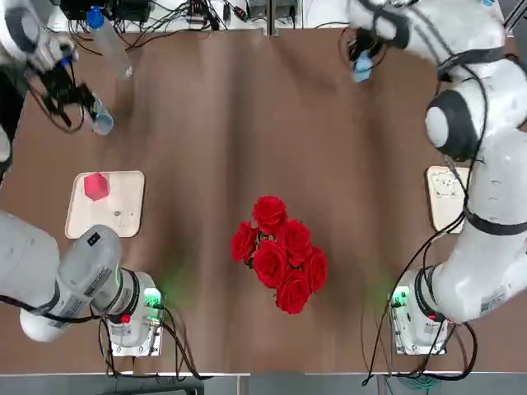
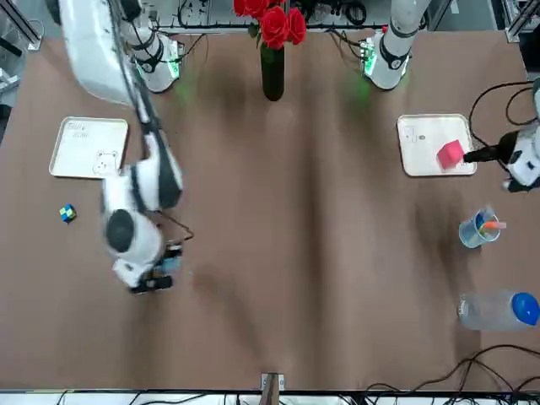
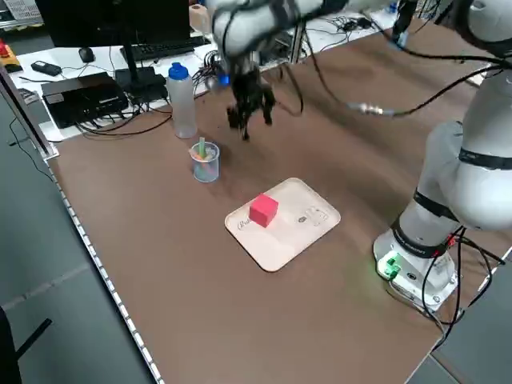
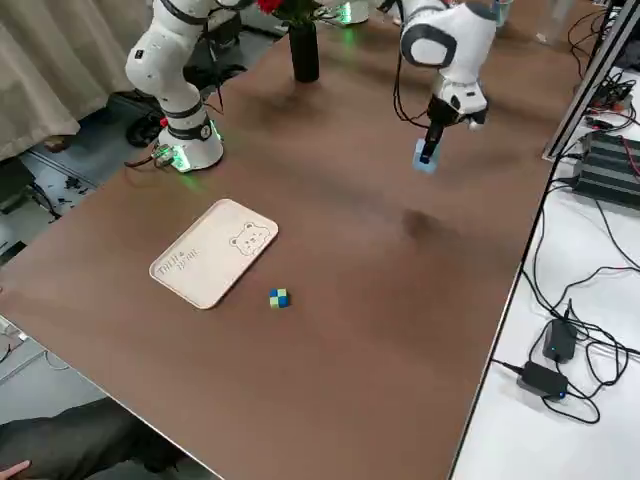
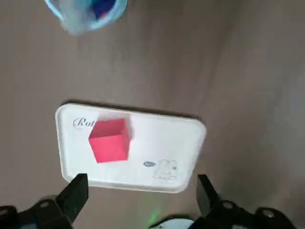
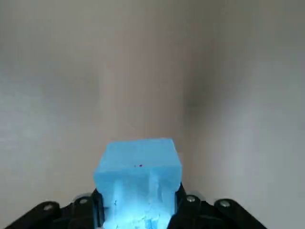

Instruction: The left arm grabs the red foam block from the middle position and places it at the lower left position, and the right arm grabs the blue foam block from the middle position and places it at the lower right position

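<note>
The red foam block (image 1: 96, 186) rests on a cream tray (image 1: 123, 216) at the lower left, and shows again as the red foam block (image 5: 109, 140) on the tray (image 5: 167, 143). My left gripper (image 1: 64, 89) hangs open and empty in the air above the far left of the table, away from the block; its fingers (image 5: 78, 188) stand wide apart. My right gripper (image 4: 432, 140) is shut on the blue foam block (image 4: 424, 157) above the far side of the table. The blue foam block (image 6: 138, 174) sits squeezed between the pads.
A second cream tray (image 4: 213, 250) lies bare at the lower right, with a small multicoloured cube (image 4: 279, 297) beside it. A vase of red roses (image 1: 280, 251) stands near the front middle. A clear cup (image 1: 101, 122) and a water bottle (image 1: 111, 45) stand at the far left.
</note>
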You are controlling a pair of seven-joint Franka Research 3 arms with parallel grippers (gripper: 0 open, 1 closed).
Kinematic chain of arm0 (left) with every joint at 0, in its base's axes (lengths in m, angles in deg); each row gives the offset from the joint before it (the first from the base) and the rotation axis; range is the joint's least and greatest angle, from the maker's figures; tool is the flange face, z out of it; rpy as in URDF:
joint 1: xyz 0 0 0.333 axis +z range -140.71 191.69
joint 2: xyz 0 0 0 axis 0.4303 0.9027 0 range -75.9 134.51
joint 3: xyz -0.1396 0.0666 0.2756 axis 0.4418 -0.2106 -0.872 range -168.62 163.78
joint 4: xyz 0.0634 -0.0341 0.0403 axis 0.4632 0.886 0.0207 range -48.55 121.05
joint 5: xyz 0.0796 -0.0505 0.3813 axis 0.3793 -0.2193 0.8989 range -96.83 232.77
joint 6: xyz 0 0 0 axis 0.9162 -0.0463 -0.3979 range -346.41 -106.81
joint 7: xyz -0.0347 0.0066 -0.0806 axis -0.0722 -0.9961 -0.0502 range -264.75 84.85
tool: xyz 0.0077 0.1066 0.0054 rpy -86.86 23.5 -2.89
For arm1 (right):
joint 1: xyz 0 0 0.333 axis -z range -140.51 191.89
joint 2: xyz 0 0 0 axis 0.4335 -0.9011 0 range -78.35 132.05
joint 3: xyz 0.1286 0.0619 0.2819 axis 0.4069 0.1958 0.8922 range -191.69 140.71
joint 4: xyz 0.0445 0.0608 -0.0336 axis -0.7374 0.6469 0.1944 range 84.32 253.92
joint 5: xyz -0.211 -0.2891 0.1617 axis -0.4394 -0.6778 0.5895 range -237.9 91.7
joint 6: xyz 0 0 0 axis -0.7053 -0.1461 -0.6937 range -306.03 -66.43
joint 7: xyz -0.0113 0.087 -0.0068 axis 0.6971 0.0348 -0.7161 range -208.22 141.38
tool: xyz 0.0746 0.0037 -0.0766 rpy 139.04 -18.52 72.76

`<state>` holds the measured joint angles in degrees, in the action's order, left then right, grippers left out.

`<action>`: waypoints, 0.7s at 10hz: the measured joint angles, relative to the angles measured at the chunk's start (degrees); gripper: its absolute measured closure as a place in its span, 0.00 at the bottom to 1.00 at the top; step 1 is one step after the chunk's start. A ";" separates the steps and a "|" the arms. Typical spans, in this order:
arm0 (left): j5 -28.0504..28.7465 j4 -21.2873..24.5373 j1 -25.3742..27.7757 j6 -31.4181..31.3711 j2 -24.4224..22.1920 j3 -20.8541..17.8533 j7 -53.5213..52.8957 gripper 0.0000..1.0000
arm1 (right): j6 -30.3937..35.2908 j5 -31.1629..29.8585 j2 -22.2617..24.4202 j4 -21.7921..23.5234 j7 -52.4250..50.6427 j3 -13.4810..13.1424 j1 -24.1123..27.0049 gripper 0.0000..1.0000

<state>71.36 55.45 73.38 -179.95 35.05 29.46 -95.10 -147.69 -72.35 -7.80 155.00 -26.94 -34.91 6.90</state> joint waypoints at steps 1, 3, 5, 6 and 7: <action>-0.12 -4.86 -0.04 2.02 0.17 2.74 1.64 0.00 | 1.96 -0.03 2.90 -0.08 -0.41 -1.01 2.17 0.47; -0.12 -11.63 -1.07 2.78 1.50 6.53 2.64 0.00 | 4.30 -0.06 6.32 -0.11 -1.66 -2.64 6.90 0.47; -0.22 -15.55 -6.62 3.66 1.85 5.63 4.20 0.00 | 6.85 -0.10 7.57 -0.06 -8.07 -2.98 12.69 0.47; -0.35 -18.08 -11.60 5.97 1.77 2.29 5.46 0.00 | 9.88 -0.11 8.04 0.00 -15.06 -3.08 15.97 0.47; -0.48 -20.49 -17.87 8.04 1.66 -2.61 6.30 0.00 | 11.92 -0.12 8.52 0.39 -22.56 -3.07 19.63 0.47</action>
<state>70.88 34.97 55.51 -171.91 36.71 26.85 -88.79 -135.77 -72.47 0.72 155.39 -49.50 -37.98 26.54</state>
